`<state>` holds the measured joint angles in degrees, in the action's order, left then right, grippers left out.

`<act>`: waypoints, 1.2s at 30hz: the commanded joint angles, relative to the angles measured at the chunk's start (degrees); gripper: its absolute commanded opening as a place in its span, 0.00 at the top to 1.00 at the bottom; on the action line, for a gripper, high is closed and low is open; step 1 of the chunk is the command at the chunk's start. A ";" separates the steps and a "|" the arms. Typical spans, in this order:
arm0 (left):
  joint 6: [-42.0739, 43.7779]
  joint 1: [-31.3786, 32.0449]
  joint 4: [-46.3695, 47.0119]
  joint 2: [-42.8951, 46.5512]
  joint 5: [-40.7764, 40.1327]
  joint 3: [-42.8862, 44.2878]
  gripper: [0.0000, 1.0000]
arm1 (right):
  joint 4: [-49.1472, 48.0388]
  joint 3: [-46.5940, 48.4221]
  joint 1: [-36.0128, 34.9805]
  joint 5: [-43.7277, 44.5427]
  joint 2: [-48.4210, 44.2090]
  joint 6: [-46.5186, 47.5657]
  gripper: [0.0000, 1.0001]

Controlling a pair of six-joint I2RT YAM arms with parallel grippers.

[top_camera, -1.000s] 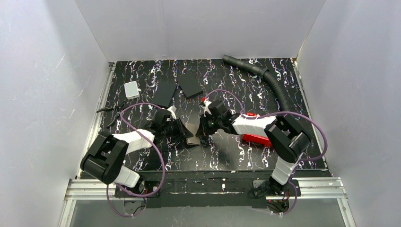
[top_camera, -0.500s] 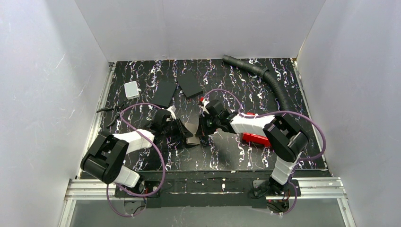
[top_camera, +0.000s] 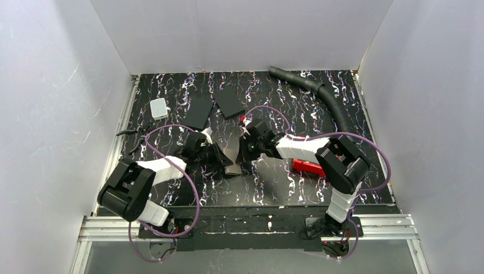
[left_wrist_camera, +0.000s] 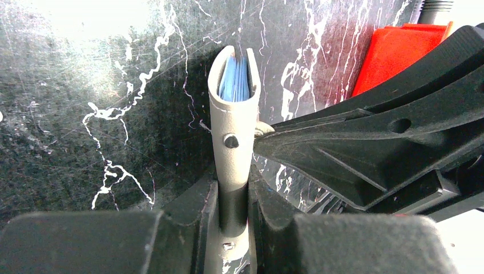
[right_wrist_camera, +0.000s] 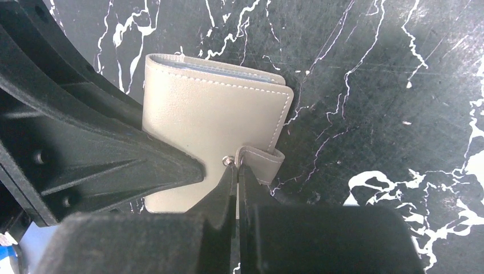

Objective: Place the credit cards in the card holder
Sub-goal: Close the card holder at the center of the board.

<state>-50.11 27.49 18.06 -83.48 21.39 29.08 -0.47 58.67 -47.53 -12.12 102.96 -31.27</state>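
Note:
The card holder (top_camera: 231,152), a folded taupe wallet, stands on edge above the table's middle, between both grippers. My left gripper (left_wrist_camera: 233,188) is shut on its lower edge, one finger on each side. Seen edge-on in the left wrist view, the card holder (left_wrist_camera: 231,123) shows thin blue edges (left_wrist_camera: 234,80) between its leaves; I cannot tell whether they are the credit cards. My right gripper (right_wrist_camera: 237,171) is shut on the snap tab (right_wrist_camera: 262,161) of the card holder (right_wrist_camera: 211,117), next to the metal stud. From above, the left gripper (top_camera: 224,162) and right gripper (top_camera: 245,161) face each other.
A red tray (top_camera: 308,167) lies under the right forearm. Two black slabs (top_camera: 198,112) (top_camera: 228,103) and a white box (top_camera: 158,107) sit at the back left. A black ribbed hose (top_camera: 325,94) curves along the back right. Pliers (top_camera: 130,132) lie at the left edge.
The right arm's forearm and elbow have swung slightly left. The card holder and both grips on it stay where they were.

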 commanded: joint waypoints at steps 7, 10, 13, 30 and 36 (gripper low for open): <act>1.54 0.46 -1.59 -2.35 -1.26 -0.36 1.00 | 4.91 6.86 -4.16 2.23 4.36 5.16 0.99; 1.32 0.46 -1.54 -2.52 -1.32 -0.43 1.00 | 7.65 7.62 -5.97 4.99 4.17 8.51 0.99; 0.85 0.46 -1.54 -3.27 -1.23 -0.38 1.00 | 10.66 9.45 -8.45 9.05 4.85 13.14 0.99; -1.06 0.46 -1.37 -5.47 0.31 0.29 1.00 | 7.14 7.75 -19.41 18.71 10.10 27.13 0.89; -1.25 0.46 -1.28 -5.65 0.58 0.27 1.00 | 3.84 5.67 -19.62 14.67 9.99 28.00 0.82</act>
<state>-52.36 25.96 18.65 -85.69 24.16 29.26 11.11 68.51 -63.72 18.59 107.13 -1.80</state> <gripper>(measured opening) 0.141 0.149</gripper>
